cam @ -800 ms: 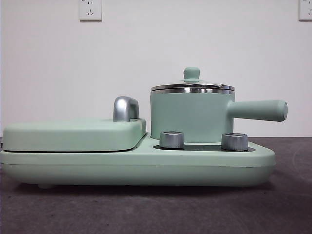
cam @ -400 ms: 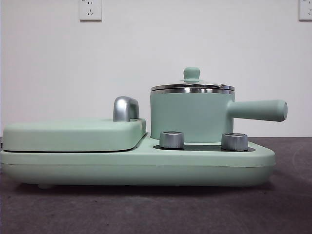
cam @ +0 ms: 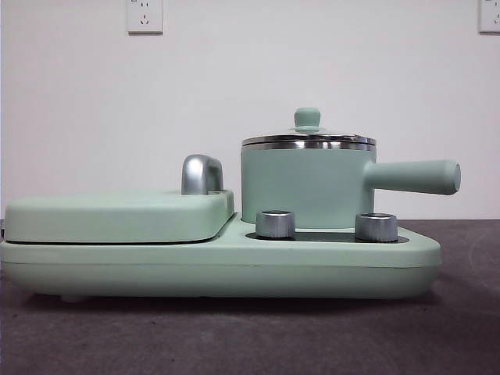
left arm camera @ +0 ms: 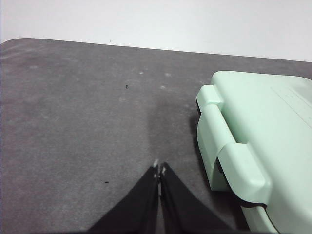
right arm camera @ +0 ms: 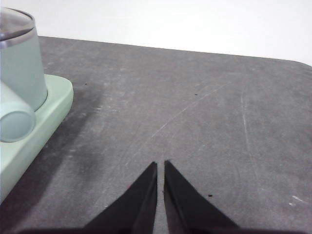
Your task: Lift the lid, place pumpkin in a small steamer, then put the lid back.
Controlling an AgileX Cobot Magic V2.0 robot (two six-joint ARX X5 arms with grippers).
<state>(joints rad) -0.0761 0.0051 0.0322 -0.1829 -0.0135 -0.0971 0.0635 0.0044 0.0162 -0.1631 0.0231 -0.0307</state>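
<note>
The small steamer (cam: pixel 305 186) is a mint-green pot with a long side handle (cam: pixel 414 176), standing on the wide mint-green base (cam: pixel 234 266). The glass lid (cam: pixel 308 139) with its mint-green knob (cam: pixel 307 118) sits shut on the pot. The pot (right arm camera: pixel 18 73) and the lid's edge (right arm camera: pixel 12 24) also show in the right wrist view. My left gripper (left arm camera: pixel 159 168) is shut and empty above the bare table beside the base. My right gripper (right arm camera: pixel 160 165) is shut and empty above the table beside the pot's handle (right arm camera: pixel 14 124). The pumpkin is out of view.
A large flat mint-green cover (cam: pixel 117 215) with a silver hinge handle (cam: pixel 201 173) lies on the base's other half; it also shows in the left wrist view (left arm camera: pixel 263 131). Two silver knobs (cam: pixel 275 223) (cam: pixel 376 226) stand before the pot. The table (cam: pixel 234 336) is dark grey.
</note>
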